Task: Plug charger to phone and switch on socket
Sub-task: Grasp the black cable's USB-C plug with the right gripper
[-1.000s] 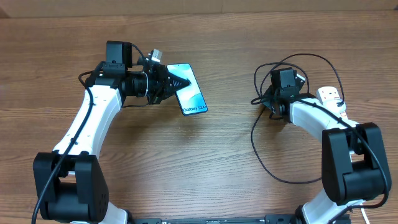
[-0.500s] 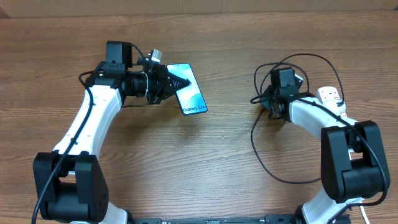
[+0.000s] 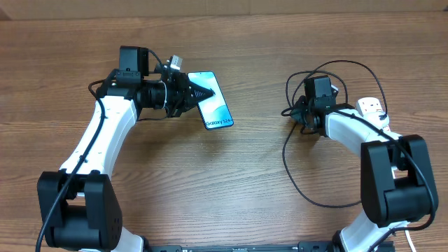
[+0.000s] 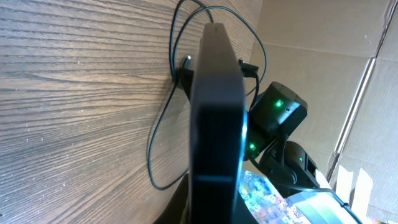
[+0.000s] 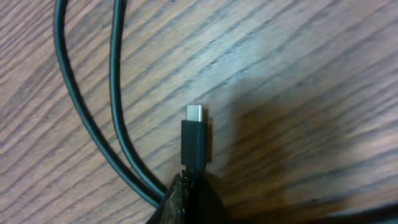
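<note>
Left end effector [image 3: 205,93]: I see it closed on the phone [image 3: 214,102], gripping it at the upper left edge. In the overhead view the phone sits left of centre with its light-blue screen facing up and the lettered end pointing toward the near side. It lies at a slant to the table [image 3: 245,189] edge. In the left wrist view the phone appears edge-on as a dark slab running up the middle of the frame. I cannot tell whether it rests on the table or is held just above it.

Right end effector [image 5: 188,188]: closed narrow on the charger [image 5: 116,93], holding it just behind the connector [image 5: 194,138]. The right wrist view shows the connector sticking out from the dark fingertips, its small metal tip bare and pointing away from them, just over the wood. Two strands of the cable run side by side to the left of the connector and curve in under the fingertips.

In the overhead view the charger loops around the right arm. One loop arches over the far side and another trails down toward the near side. The connector end is well apart from the phone, with bare table between them.

Socket [image 3: 371,107]: white, at the right of the table, just beside the right arm and largely hidden by it. I cannot make out its switches, nor whether the charger's plug is seated in it.
</note>
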Robot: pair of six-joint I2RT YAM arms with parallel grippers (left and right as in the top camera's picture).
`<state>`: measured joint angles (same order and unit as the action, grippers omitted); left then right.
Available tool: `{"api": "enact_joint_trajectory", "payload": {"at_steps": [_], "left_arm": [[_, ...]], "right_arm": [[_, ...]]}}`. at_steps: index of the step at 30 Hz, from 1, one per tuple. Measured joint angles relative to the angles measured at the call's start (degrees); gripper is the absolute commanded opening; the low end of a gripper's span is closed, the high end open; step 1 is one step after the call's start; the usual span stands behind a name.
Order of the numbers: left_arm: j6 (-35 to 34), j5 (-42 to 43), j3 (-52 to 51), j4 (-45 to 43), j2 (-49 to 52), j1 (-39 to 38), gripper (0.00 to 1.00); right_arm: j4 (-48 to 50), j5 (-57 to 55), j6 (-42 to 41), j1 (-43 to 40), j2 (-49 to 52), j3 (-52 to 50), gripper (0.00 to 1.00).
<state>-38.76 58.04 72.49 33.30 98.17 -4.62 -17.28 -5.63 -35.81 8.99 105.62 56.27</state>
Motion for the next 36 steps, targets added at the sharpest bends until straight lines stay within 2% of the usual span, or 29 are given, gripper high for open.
{"api": "enact_joint_trajectory", "payload": {"at_steps": [5,13,17,21,29,36], "left_arm": [[0.0,0.0,0.02,0.0,0.0,0.0,0.04],[0.02,0.04,0.02,0.13,0.0,0.0,0.04],[0.02,0.09,0.02,0.13,0.0,0.0,0.04],[1.16,2.16,0.02,-0.31,0.0,0.0,0.04],[2.6,5.62,0.04,-0.31,0.0,0.0,0.04],[4.98,10.12,0.04,-1.36,0.0,0.24,0.04]], "right_arm": [[-1.57,0.72,3.3,0.0,0.04,0.79,0.04],[-20.15,1.62,8.63,0.02,-1.66,15.13,0.04],[-26.08,5.73,9.53,0.17,-7.89,20.57,0.04],[-32.92,12.74,9.25,1.31,-14.75,21.59,0.04],[-45.42,18.27,8.96,9.73,-17.31,21.62,0.04],[-47.98,20.96,8.96,18.38,-17.35,21.62,0.04]]}}
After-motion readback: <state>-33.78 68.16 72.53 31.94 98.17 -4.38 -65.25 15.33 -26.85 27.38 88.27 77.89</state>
